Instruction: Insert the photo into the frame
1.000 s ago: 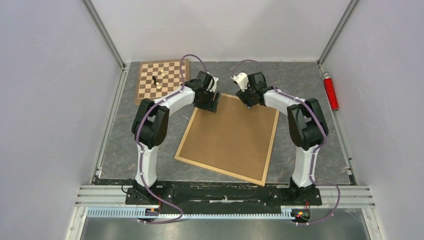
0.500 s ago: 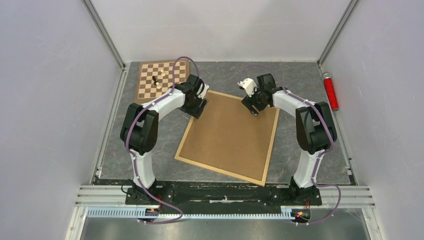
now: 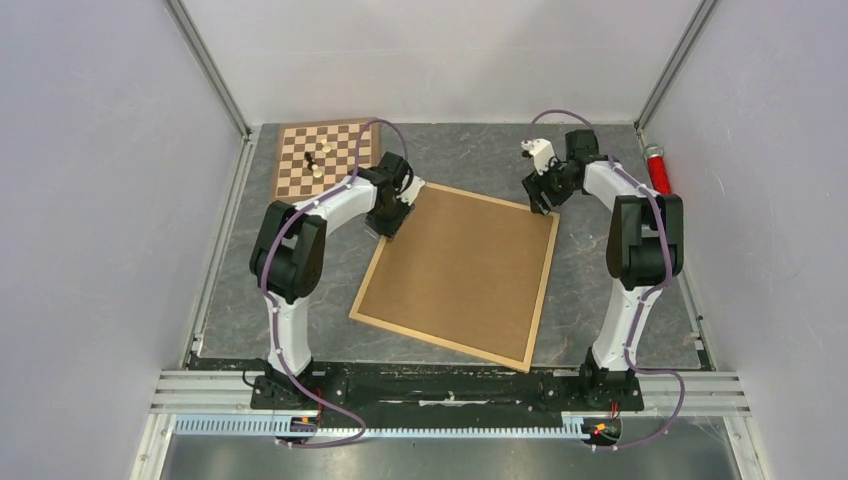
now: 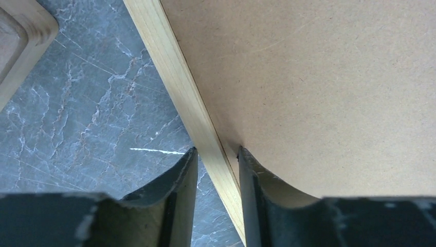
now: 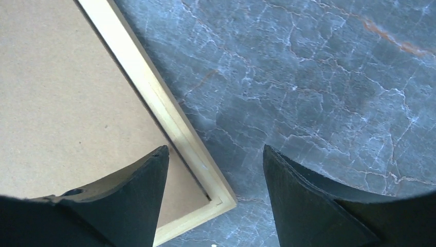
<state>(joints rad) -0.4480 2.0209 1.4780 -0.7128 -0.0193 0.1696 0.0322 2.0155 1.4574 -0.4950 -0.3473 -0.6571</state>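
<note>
The frame (image 3: pixel 440 343) of light wood lies flat on the table, rotated, with a brown backing board (image 3: pixel 460 270) filling it. The photo is hidden. My left gripper (image 3: pixel 386 225) is down at the frame's left edge near the far corner. In the left wrist view its fingers (image 4: pixel 217 150) straddle the wooden border (image 4: pixel 175 77), one tip over the table and one on the backing, with a narrow gap showing beside the wood. My right gripper (image 3: pixel 545 205) hangs open over the frame's far right corner (image 5: pixel 226 198), with one finger over the backing and one over bare table (image 5: pixel 215 148).
A checkered chessboard (image 3: pixel 325 160) with a few pieces (image 3: pixel 314 163) lies at the back left, its corner (image 4: pixel 20 36) close to the left gripper. A red cylinder (image 3: pixel 660 182) rests by the right wall. Grey marbled tabletop surrounds the frame.
The left gripper slid from the frame's far corner to its left edge and its jaws narrowed around the border. The right arm swung right to the frame's far right corner.
</note>
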